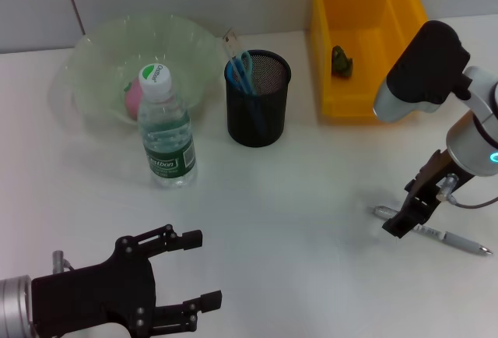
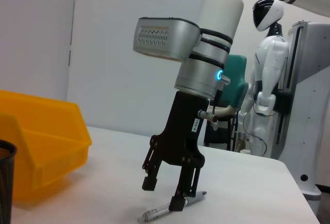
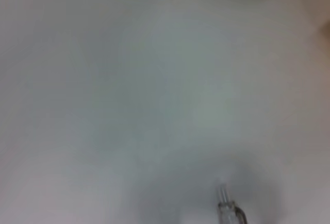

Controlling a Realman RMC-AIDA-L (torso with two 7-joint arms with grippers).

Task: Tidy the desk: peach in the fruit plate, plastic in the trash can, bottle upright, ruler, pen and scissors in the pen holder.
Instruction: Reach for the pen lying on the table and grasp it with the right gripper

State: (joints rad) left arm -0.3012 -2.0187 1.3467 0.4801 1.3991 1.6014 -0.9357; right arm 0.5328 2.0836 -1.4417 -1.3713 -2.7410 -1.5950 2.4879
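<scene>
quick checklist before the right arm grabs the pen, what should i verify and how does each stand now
1. Right end effector open over the pen: ok, fingers apart, one on each side of the barrel.
2. Fingers low enough to close: not yet, still a little above the pen and coming down.
3. Pen lying free, nothing on it: ok.
4. Pen holder upright with room: ok, though scissors and ruler already stand inside.
5. Left end effector clear of the path: ok, open near the front edge.
</scene>
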